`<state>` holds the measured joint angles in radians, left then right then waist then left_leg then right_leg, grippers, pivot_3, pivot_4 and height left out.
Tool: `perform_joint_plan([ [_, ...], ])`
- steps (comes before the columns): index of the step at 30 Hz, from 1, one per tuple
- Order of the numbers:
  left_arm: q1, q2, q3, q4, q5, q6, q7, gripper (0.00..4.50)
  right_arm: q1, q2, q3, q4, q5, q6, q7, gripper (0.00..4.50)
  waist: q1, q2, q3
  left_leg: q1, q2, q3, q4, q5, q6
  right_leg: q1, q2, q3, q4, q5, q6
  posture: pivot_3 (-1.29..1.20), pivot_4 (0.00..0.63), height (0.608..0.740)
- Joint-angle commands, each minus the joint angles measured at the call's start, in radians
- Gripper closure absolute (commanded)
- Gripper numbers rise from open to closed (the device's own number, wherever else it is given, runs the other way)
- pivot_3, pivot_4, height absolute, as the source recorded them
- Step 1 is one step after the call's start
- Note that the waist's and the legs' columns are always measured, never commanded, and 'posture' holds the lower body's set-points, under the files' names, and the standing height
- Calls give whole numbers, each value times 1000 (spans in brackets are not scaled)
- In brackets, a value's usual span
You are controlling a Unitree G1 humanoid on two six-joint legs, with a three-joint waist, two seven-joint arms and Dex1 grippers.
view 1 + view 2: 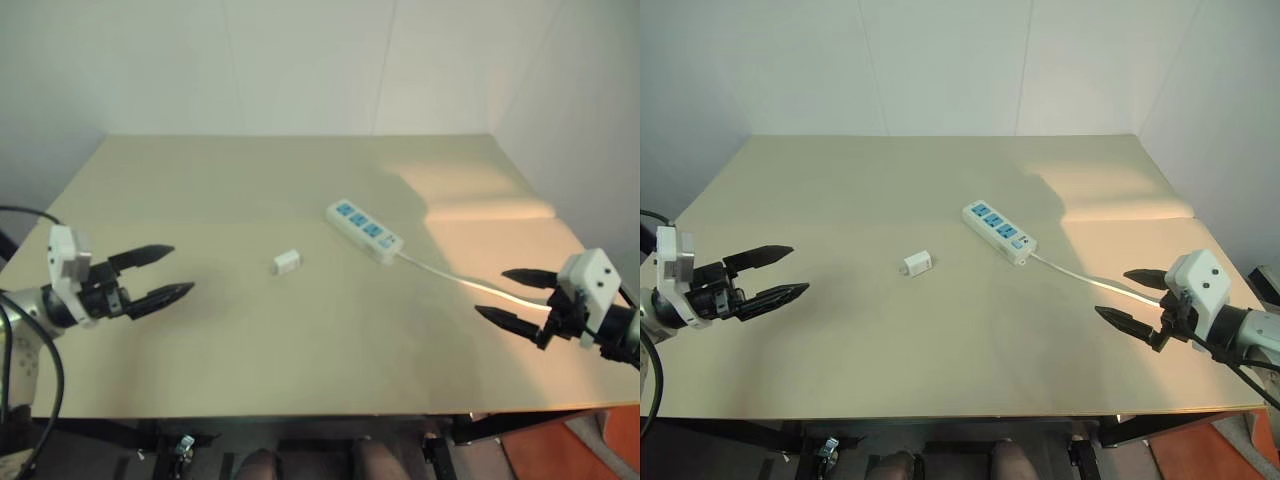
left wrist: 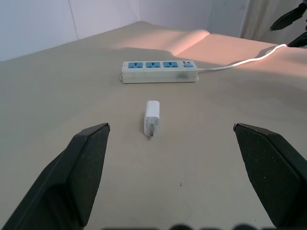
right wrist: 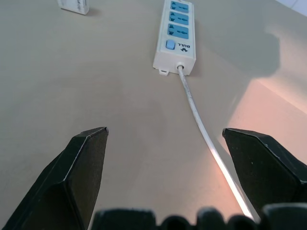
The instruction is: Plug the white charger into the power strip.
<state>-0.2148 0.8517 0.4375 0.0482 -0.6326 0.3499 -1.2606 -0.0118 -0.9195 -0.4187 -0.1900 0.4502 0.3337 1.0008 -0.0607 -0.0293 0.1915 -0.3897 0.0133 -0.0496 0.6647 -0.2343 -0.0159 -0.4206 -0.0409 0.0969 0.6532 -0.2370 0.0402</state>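
The white charger [image 1: 286, 262] lies alone near the middle of the beige table [image 1: 250, 180], its prongs showing in the left wrist view [image 2: 152, 118]. Behind it and to the right lies the power strip [image 1: 364, 230], a white bar with three blue sockets [image 2: 159, 71], its white cord [image 1: 470, 283] trailing toward the table's right edge. My left gripper [image 1: 168, 273] hovers open over the left side, pointing at the charger from a distance. Over the right edge, beside the cord, my right gripper [image 1: 512, 296] stands open. Both hold nothing.
White walls [image 1: 300, 60] rise behind the table. A sunlit patch [image 1: 480, 200] falls across the table's right side. The strip's switch end [image 3: 173, 48] faces my right gripper.
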Motion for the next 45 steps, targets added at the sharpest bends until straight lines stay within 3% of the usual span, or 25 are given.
perform_joint_plan([
  [1,-7,18,10,-33,-17,2,4,0,-5,-3,-22,-10,-1,-28,-2,28,0,0,0,0,0,0,0,0,0,0,0,0,0,0,0,0,150,740],
  [6,-30,-3,-4,-26,-5,-16,31,0,-26,21,-2,2,-3,-30,-20,28,0,0,0,0,0,0,0,0,0,0,0,0,0,0,0,0,150,740],
  [10,-94,-45,-48,-20,-2,-12,77,0,-155,106,101,106,-36,-63,-61,28,-2,-1,-1,1,0,0,1,0,0,1,0,0,0,1,0,0,150,740],
  [18,-185,-119,-162,-17,27,-41,84,0,-556,332,301,627,-181,-306,-58,28,-10,-2,-1,0,0,0,0,0,0,-2,1,0,2,2,-2,0,150,740],
  [26,-215,-171,-196,-23,34,-58,99,0,-835,468,340,1093,-268,-516,-76,28,-7,-2,-1,-1,0,-1,0,0,0,-2,0,0,2,2,-2,0,150,740],
  [34,-203,-177,-203,-21,54,-87,109,0,-952,525,334,1308,-321,-641,-193,28,-12,-2,-1,0,0,-1,0,0,0,-2,-1,0,3,2,-3,0,150,740],
  [45,-185,-194,-228,-46,76,-105,123,0,-980,556,340,1419,-354,-582,-210,28,-15,-2,-1,1,0,-2,0,0,0,-1,-1,0,3,2,-3,0,150,740],
])
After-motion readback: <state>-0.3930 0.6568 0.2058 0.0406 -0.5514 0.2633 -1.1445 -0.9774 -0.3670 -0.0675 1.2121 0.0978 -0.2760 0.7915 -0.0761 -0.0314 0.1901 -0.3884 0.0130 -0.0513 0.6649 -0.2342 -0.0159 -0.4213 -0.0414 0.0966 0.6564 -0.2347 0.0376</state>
